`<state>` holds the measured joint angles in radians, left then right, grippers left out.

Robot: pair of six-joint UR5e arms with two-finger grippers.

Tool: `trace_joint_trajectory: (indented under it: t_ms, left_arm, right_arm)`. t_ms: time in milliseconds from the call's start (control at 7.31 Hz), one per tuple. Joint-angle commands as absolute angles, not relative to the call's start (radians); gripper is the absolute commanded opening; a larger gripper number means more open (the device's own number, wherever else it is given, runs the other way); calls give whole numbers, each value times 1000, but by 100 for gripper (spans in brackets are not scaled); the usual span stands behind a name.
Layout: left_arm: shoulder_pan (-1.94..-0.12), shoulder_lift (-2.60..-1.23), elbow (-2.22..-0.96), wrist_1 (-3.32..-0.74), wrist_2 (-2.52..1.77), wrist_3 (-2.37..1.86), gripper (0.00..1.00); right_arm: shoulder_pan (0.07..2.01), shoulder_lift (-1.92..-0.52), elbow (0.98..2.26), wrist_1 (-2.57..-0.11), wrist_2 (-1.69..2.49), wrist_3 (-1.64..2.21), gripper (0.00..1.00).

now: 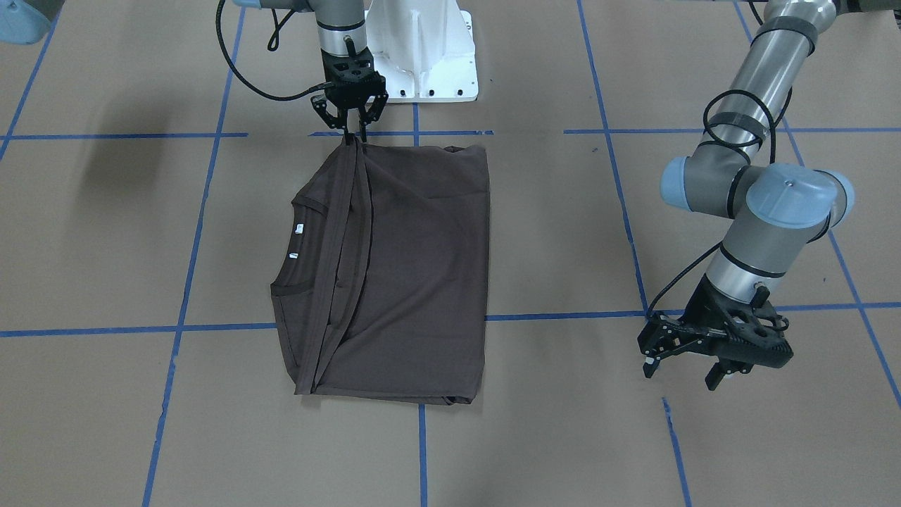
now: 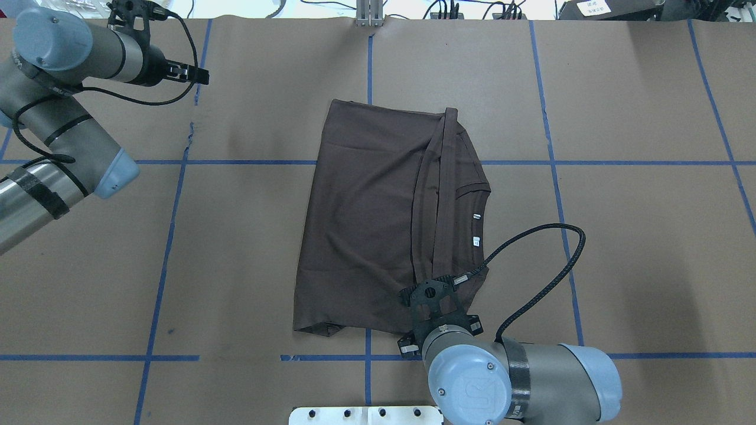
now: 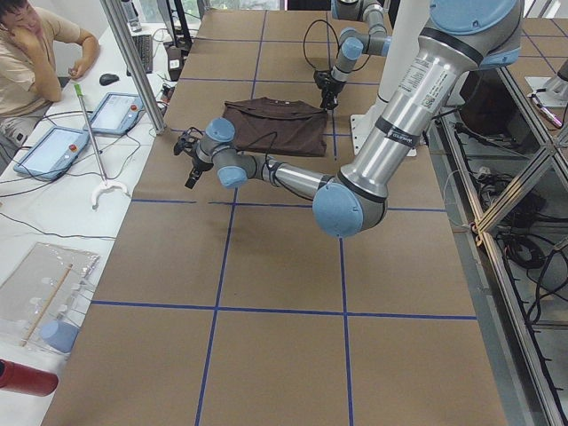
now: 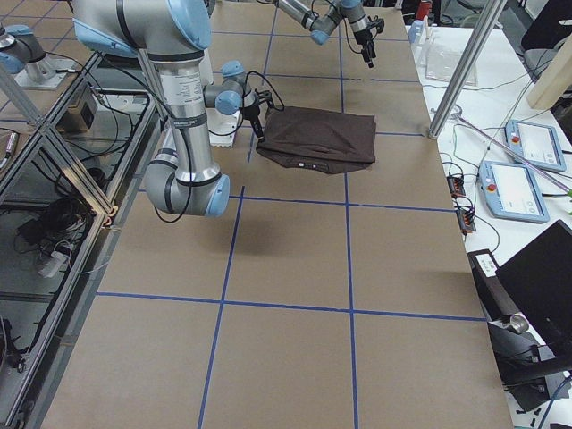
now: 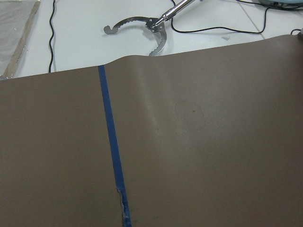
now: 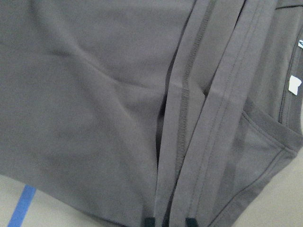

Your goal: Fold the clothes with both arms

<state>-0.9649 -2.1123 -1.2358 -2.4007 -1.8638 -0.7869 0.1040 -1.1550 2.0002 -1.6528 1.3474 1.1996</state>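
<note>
Brown paper over the whole table [image 1: 105, 422], gridded with blue tape [image 1: 197, 232]. Then the two arms: left arm [image 1: 767, 232] held well apart from the cloth, seemingly to stay out of the way; right arm [image 2: 531, 372] reaching down from beside the base onto the nearest edge. Dark brown T-shirt [image 1: 422, 260] flat at the table's middle, already doubled over, hem bands [image 1: 338, 232] brought up alongside the collar [image 1: 288, 283]. Right gripper [image 1: 354, 134] closing on the hem corner nearest the base, cloth not yet gripped. Likely closing there to carry that edge across for a further fold. Left gripper [image 1: 681, 377] hovering above bare paper, fingers spread, holding nothing; probably wanted at the far hem corner to keep such a fold even. Smallest: white neck tags [image 1: 298, 228] showing inside the collar.
</note>
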Motion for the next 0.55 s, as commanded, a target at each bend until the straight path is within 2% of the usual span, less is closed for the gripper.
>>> trace_joint_trajectory:
  t_ms: [0,274,411]
  left_arm:
    - [-965,-2112,-1236,-2401,-1864,-787,100]
    - [-963,-2112,-1236,-2401,-1864,-787,100]
    - [-963,-2112,-1236,-2401,-1864,-787,100]
  right_arm:
    - [117,-1157,2000,-1663,1345,1200,0]
    - [121,-1182,2017,-1663,1345,1203,0]
    - [121,-1243,2060,-1661,1344,1216,0]
